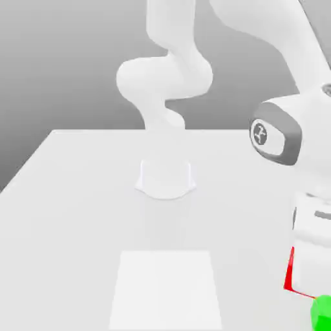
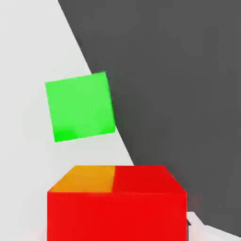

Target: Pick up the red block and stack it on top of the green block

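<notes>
Hand view: gripper (image 1: 309, 275) pinches red block (image 2: 115, 202) near green block (image 2: 81, 107), not yet above it. Releasing now would probably drop it beside green block, near table (image 2: 28, 52) edge.

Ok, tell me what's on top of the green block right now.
Nothing yet: the green block's top face is bare in the hand view. The red block, in the shut claw, is beside it, not over it. The exterior view cuts off its lower part.
</notes>
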You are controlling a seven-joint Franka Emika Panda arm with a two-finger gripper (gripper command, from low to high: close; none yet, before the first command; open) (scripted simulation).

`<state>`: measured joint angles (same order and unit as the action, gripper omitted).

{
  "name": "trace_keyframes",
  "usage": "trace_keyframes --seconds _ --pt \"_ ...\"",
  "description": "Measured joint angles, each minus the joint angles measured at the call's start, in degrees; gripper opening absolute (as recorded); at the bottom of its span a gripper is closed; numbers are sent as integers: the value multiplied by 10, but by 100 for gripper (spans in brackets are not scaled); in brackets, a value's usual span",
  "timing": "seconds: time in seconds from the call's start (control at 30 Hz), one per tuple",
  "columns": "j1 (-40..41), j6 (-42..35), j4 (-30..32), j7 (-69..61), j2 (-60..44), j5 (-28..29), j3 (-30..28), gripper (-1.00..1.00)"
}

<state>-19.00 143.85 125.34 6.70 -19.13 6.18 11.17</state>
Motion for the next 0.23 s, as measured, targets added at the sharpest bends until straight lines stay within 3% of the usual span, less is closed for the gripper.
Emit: trace_keyframes --seconds 0.07,0.1,0.23 --pt "-12 29 -9 5 -39 13 -6 -100" --pt "-16 47 -11 9 -59 19 -10 100" --pt "-16 47 -11 9 -59 19 -10 100"
